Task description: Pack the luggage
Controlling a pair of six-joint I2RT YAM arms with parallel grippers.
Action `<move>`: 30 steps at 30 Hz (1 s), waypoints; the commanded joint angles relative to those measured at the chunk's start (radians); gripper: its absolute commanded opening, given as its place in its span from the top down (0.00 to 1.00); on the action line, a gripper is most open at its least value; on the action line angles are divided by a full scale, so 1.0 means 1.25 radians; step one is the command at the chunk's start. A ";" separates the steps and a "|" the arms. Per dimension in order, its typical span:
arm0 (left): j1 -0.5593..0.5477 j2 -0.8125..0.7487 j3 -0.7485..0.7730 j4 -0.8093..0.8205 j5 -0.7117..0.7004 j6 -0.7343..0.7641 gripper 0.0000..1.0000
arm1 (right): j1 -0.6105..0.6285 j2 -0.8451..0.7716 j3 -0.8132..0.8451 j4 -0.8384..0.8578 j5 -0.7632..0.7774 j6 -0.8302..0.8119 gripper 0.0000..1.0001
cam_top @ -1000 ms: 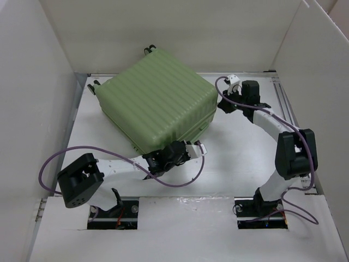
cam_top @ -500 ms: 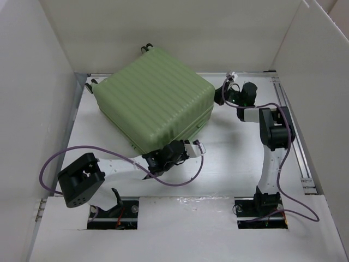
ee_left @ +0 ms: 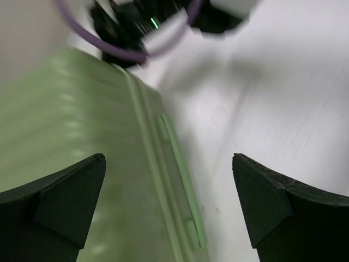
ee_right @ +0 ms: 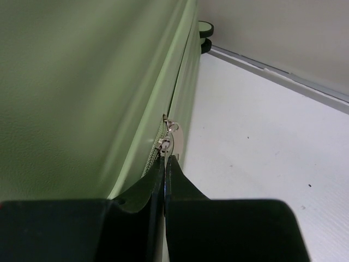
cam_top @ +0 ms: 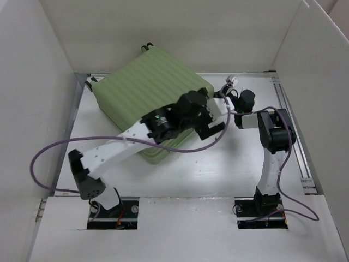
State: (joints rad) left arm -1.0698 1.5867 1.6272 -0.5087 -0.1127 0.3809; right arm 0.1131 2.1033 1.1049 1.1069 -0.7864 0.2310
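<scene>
luggage, closed, is being carried by the tabletop, far left-centre | left fingers are being held spread above its seamed edge | right fingers are being pressed together, pinching its zipper pull

Bright, even overhead light, soft shadows; left wrist view motion-blurred.

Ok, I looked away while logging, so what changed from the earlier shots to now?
The left end effector lifted from the luggage's near corner and swung over its right side, open. The right arm's elbow folded inward, the right end effector shut on the zipper pull. The luggage stays closed, roughly in place.
</scene>
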 commanded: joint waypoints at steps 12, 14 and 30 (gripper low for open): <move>1.053 -0.284 -0.166 -0.066 0.074 -0.127 0.21 | 0.035 -0.139 0.029 -0.091 -0.013 -0.105 1.00; 1.166 -0.306 -0.240 -0.035 0.116 -0.127 0.38 | 0.043 -0.160 0.029 -0.091 -0.013 -0.105 1.00; 0.889 0.278 -0.060 0.117 0.191 -0.111 0.46 | 0.352 -0.606 -0.496 -0.072 0.229 -0.128 1.00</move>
State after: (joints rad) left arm 0.1802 1.8889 1.4574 -0.3611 -0.0700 0.1730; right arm 0.3618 1.5005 0.5583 0.8379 -0.4282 0.0395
